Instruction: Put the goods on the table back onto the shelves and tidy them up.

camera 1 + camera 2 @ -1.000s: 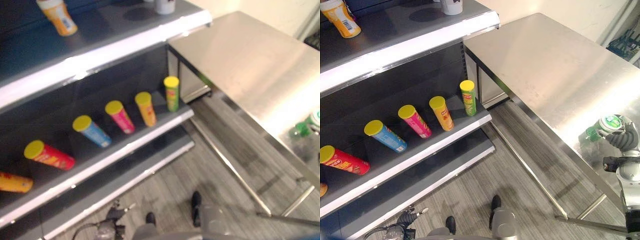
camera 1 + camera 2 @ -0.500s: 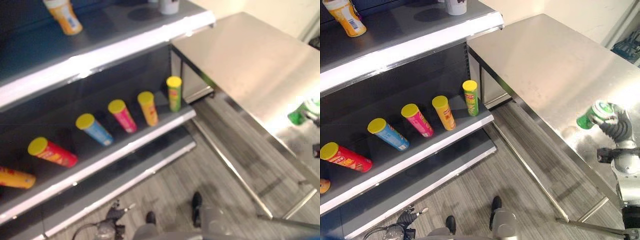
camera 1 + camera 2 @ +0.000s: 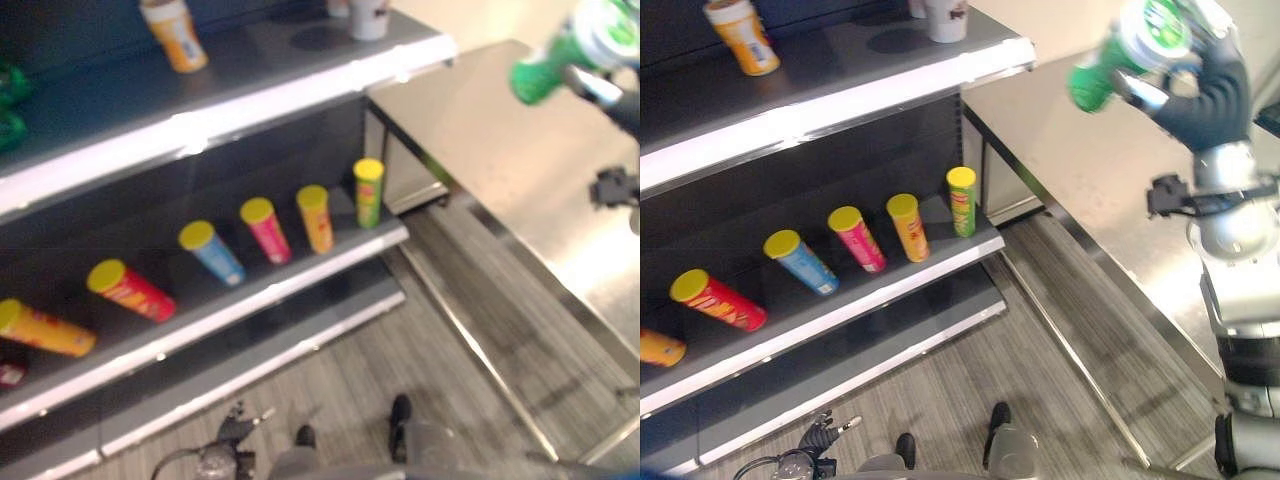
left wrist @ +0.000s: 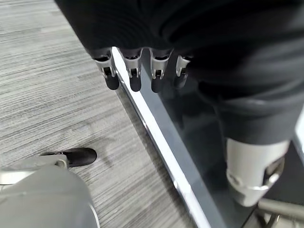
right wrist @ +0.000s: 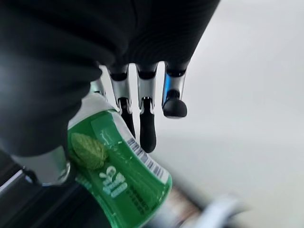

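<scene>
Fingers (image 5: 147,128) of the right hand (image 3: 1200,95) curled round a green can (image 3: 1120,55), held tilted in the air at 1 o'clock, above the steel surface (image 3: 1090,180). Left hand (image 4: 142,71) hanging low near the floor (image 4: 47,109), fingers spread open, holding nothing. At 9 o'clock, dark shelves (image 3: 840,100); a row of yellow-lidded tubes (image 3: 905,225) on the middle shelf, an orange bottle (image 3: 740,35) on the top one

Silver-grey arm (image 3: 1240,290), dark ribbed wrist cover, silver fingers (image 5: 147,107) dark-tipped.
</scene>
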You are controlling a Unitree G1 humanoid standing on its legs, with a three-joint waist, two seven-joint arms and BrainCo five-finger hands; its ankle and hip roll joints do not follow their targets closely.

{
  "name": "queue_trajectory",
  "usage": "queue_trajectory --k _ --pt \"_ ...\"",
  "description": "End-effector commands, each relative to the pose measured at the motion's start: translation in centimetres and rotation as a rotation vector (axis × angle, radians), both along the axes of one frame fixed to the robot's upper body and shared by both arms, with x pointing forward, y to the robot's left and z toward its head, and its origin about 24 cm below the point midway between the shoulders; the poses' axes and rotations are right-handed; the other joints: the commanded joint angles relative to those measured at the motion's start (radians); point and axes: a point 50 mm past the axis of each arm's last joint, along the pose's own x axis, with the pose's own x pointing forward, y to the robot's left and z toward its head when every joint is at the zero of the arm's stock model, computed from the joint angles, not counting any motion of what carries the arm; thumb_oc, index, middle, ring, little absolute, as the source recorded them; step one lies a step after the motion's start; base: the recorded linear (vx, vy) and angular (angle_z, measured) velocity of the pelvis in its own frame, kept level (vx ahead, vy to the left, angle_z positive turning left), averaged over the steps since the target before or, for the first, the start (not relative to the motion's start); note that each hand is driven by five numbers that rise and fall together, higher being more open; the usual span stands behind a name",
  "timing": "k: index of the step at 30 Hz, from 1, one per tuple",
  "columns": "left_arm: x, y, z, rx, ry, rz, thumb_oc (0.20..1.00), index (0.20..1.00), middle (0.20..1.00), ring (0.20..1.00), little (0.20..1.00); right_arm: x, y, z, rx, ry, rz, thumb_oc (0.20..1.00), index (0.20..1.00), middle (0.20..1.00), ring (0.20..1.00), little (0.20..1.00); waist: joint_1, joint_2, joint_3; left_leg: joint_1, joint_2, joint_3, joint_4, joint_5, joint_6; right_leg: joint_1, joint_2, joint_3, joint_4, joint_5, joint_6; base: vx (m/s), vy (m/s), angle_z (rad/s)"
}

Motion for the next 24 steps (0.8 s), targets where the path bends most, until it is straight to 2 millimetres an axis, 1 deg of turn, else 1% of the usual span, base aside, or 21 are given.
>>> queue_trajectory --k 1,3,4,5,6,8,10,11,15,17,24 --pt "0.3 4.1 1.3 0.099 -0.04 0.061 1.0 1.0 1.0 1.0 1.0 -0.4 2.3 3.5 -0.017 -0.097 0.126 0.2 0.2 0.2 0.2 0.2 0.047 -0.093 -0.04 0.026 0.022 0.049 0.042 -0.07 -0.056 0.108 -0.084 0.085 -0.073 -0.094 0.116 0.0 0.0 0.15" --pt "-0.1 4.3 1.3 0.1 -0.036 0.081 1.0 1.0 1.0 1.0 1.0 0.5 3.6 4.3 -0.05 -0.08 0.151 0.2 0.2 0.2 0.2 0.2 0.067 -0.095 -0.046 0.021 0.017 0.035 0.042 -0.068 -0.057 0.115 -0.091 0.073 -0.075 -0.094 0.115 0.01 -0.005 0.21" --pt "-0.5 4.6 1.2 0.104 -0.025 0.095 1.0 1.0 1.0 1.0 1.0 1.3 4.3 5.1 -0.079 -0.071 0.137 0.2 0.2 0.2 0.2 0.2 0.09 -0.101 -0.053 0.016 0.01 0.019 0.041 -0.066 -0.059 0.124 -0.097 0.057 -0.077 -0.093 0.115 0.02 -0.011 0.32" --pt "-0.7 4.6 1.2 0.104 -0.022 0.1 1.0 1.0 1.0 1.0 1.0 1.7 4.6 5.4 -0.088 -0.066 0.131 0.2 0.2 0.2 0.2 0.2 0.099 -0.099 -0.055 0.012 0.007 0.009 0.041 -0.064 -0.061 0.129 -0.101 0.046 -0.078 -0.093 0.115 0.02 -0.006 0.4" --pt "-0.7 4.6 1.2 0.102 -0.023 0.102 1.0 1.0 1.0 1.0 1.0 1.7 4.7 5.5 -0.09 -0.067 0.133 0.2 0.2 0.2 0.2 0.2 0.095 -0.098 -0.054 0.012 0.007 0.008 0.042 -0.064 -0.061 0.13 -0.102 0.044 -0.078 -0.094 0.115 0.01 -0.003 0.36" --pt "-1.2 4.7 1.0 0.104 -0.007 0.107 1.0 1.0 1.0 1.0 1.0 2.7 4.8 6.2 -0.078 -0.055 0.106 0.2 0.2 0.2 0.2 0.2 0.123 -0.101 -0.059 0.004 -0.001 -0.014 0.04 -0.06 -0.063 0.142 -0.111 0.021 -0.08 -0.093 0.115 0.02 -0.006 0.34" --pt "-1.3 4.5 0.9 0.101 -0.002 0.104 1.0 1.0 1.0 1.0 1.0 3.6 4.8 6.6 -0.068 -0.034 0.076 0.2 0.2 0.2 0.2 0.2 0.137 -0.099 -0.062 -0.004 -0.009 -0.035 0.039 -0.057 -0.065 0.154 -0.119 -0.005 -0.082 -0.094 0.116 0.02 -0.008 0.3" --pt "-1.5 4.5 0.9 0.102 0.004 0.105 1.0 1.0 1.0 1.0 1.0 4.2 4.6 6.7 -0.05 -0.019 0.058 0.2 0.2 0.2 0.2 0.2 0.151 -0.098 -0.065 -0.009 -0.013 -0.044 0.039 -0.056 -0.065 0.16 -0.123 -0.018 -0.083 -0.093 0.117 0.02 -0.004 0.45" --pt "-1.7 4.4 0.7 0.101 0.014 0.108 1.0 1.0 1.0 1.0 1.0 6.3 4.7 6.3 -0.043 0.046 -0.008 0.2 0.2 0.2 0.2 0.2 0.186 -0.099 -0.069 -0.025 -0.028 -0.077 0.044 -0.052 -0.066 0.177 -0.135 -0.058 -0.087 -0.093 0.12 0.02 0.001 0.47" --pt "-1.6 4.4 0.7 0.102 0.014 0.105 1.0 1.0 1.0 1.0 1.0 7.0 4.7 6.2 -0.045 0.069 -0.035 0.2 0.2 0.2 0.2 0.2 0.2 -0.099 -0.072 -0.03 -0.033 -0.087 0.042 -0.05 -0.065 0.18 -0.138 -0.07 -0.088 -0.094 0.121 0.02 0.012 0.17" --pt "-1.1 4.1 0.7 0.098 0.007 0.095 1.0 1.0 1.0 1.0 1.0 9.8 3.5 4.0 -0.031 0.197 -0.16 0.2 0.2 0.2 0.2 0.2 0.245 -0.101 -0.073 -0.053 -0.048 -0.124 0.047 -0.044 -0.064 0.193 -0.149 -0.111 -0.092 -0.094 0.125 0.02 0.009 0.22"
